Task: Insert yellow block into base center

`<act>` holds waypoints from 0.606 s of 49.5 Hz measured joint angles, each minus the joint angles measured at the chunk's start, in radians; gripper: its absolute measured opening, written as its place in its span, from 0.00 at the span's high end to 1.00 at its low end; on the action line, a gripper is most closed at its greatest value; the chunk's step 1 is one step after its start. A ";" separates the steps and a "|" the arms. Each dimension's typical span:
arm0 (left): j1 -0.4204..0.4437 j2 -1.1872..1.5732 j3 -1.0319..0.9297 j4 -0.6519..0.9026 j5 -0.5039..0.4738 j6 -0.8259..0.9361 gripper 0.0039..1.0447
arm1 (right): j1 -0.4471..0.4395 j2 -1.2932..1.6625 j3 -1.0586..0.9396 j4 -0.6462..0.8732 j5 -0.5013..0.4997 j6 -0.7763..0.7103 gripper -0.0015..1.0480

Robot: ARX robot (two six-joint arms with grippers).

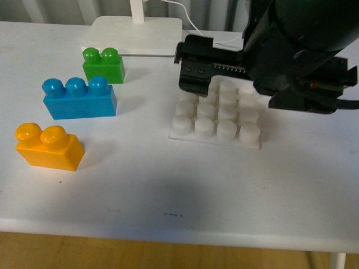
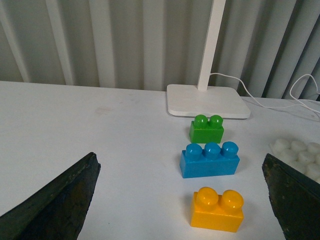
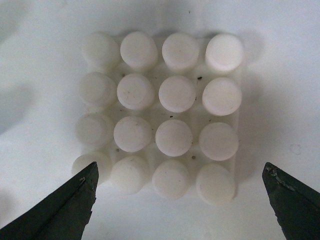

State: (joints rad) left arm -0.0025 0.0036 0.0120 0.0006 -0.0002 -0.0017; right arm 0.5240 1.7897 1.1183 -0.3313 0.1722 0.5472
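Landmark for all positions: the base [image 1: 224,128], a white square plate with a 4x4 grid of studs, lying flat on the white table [image 1: 168,190]. All sixteen studs are bare. The yellow block [image 1: 49,147] rests on the table well to the left of the base and somewhat nearer the robot than the base's near edge. Its two studs point up and it touches nothing but the table. The blue brick [image 1: 78,98], with three studs, is also left of the base, about level with its middle rows and closer to it than the yellow block is. The green brick [image 1: 104,64] stands left of the base and behind its far edge. The lamp foot [image 1: 132,35] is farther back still, behind and left of the base, with a white cable [image 1: 193,22] running off it. The right gripper [image 3: 180,172] hangs directly above the base, looking down on the stud grid. Its two dark fingers [image 3: 70,210] are spread wide open, and it holds nothing. In the front view its black body covers the base's far-left corner. The left gripper [image 2: 178,162] is off to the left of the base, facing the row of three bricks. Its jaws are spread wide and empty, clear of the yellow block.
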 joint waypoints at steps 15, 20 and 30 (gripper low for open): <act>0.000 0.000 0.000 0.000 0.000 0.000 0.06 | -0.053 -0.422 -0.281 0.190 -0.070 -0.151 0.09; 0.000 0.000 0.000 0.000 0.000 0.000 0.06 | -0.085 -0.575 -0.372 0.219 -0.089 -0.182 0.09; 0.000 0.000 0.000 0.000 0.000 0.000 0.06 | -0.274 -0.978 -0.591 0.224 -0.227 -0.204 0.09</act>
State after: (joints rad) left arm -0.0025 0.0036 0.0120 0.0006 -0.0002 -0.0017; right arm 0.2501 0.8116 0.5278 -0.1078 -0.0551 0.3431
